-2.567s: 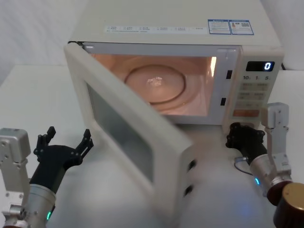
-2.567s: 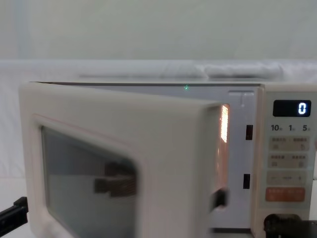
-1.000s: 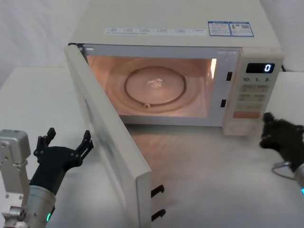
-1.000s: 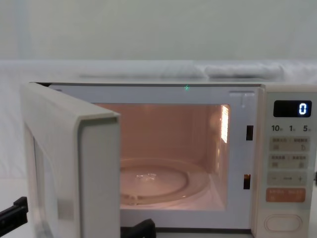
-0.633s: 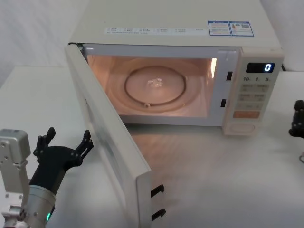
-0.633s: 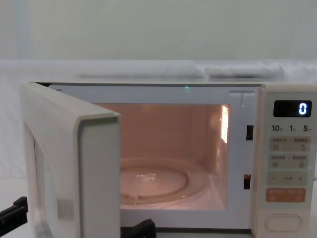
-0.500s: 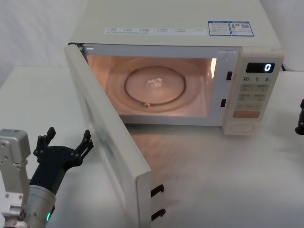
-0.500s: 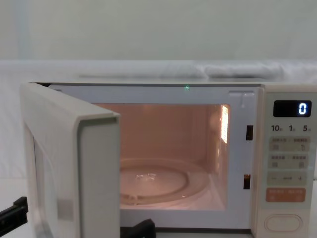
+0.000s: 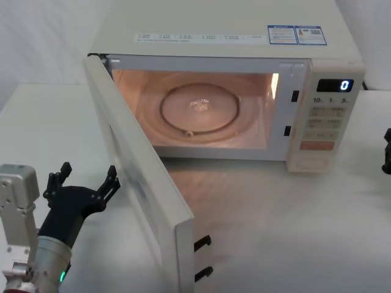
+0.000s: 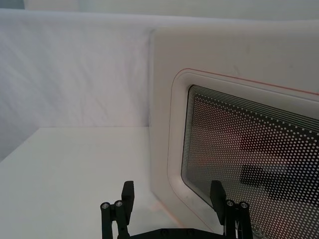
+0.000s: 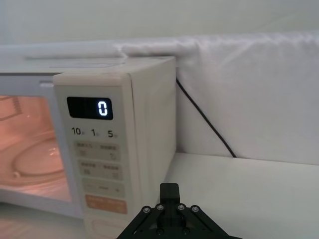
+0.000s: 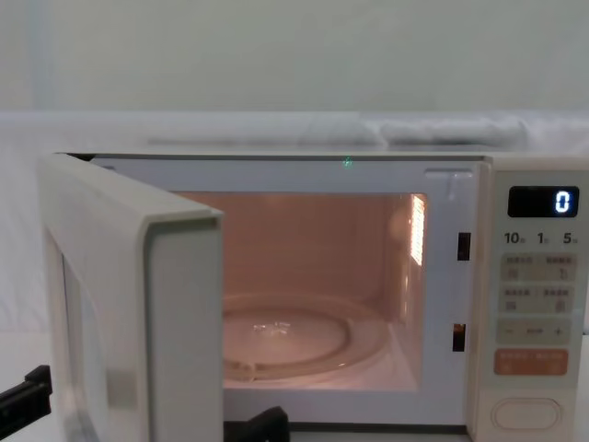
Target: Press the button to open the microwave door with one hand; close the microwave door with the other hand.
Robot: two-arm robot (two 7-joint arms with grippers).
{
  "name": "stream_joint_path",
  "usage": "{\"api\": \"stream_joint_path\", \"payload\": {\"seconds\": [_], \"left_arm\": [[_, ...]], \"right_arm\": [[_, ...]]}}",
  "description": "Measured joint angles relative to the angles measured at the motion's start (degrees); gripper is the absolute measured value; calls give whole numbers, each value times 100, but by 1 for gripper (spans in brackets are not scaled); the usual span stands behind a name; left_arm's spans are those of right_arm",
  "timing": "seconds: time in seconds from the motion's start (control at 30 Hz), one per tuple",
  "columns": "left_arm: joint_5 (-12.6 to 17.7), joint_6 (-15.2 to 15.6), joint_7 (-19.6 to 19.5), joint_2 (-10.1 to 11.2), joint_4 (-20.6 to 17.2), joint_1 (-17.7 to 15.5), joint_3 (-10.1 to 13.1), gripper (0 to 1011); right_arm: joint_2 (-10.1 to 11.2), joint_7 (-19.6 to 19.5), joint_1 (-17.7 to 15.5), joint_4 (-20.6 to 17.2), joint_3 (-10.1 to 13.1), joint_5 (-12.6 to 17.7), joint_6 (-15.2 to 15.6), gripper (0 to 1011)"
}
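Cream-white microwave door (image 9: 137, 189): standing wide open.
Cream oblong button (image 9: 310, 163): untouched.
Black left gripper (image 9: 82, 185): fingers spread, hovering beside door.
Black right gripper (image 9: 387, 152): grip unclear.

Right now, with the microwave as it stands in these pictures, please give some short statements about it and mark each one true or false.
1. The microwave door is fully closed. False: it stands wide open.
2. The left tool is open beside the door's outer face. True.
3. The display reads 5. False: it reads 0.
4. The right tool presses the button. False: it is apart, at the right edge.
5. The cavity is lit, with a glass turntable inside. True.
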Motion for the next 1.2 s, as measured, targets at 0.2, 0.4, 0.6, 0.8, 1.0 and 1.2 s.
{"api": "stream_joint_path", "payload": {"seconds": [0.2, 0.4, 0.6, 0.8, 1.0, 1.2], "left_arm": [[0, 1, 0, 0, 0, 0, 0, 1001], [0, 1, 0, 0, 0, 0, 0, 1001], [0, 0, 0, 0, 0, 0, 0, 1001], [0, 0, 0, 0, 0, 0, 0, 1001], [0, 0, 0, 0, 0, 0, 0, 1001], [0, 0, 0, 0, 0, 0, 0, 1001]], "right_arm": [[-16, -8, 0, -1, 5, -6, 0, 4], [-30, -26, 0, -5, 10, -23, 2, 140], [-36, -38, 0, -8, 13, -31, 4, 326], [-40, -45, 0, -11, 17, -41, 7, 508], [-44, -49, 0, -14, 18, -44, 9, 685], [-47, -52, 0, -14, 18, -47, 10, 895]]}}
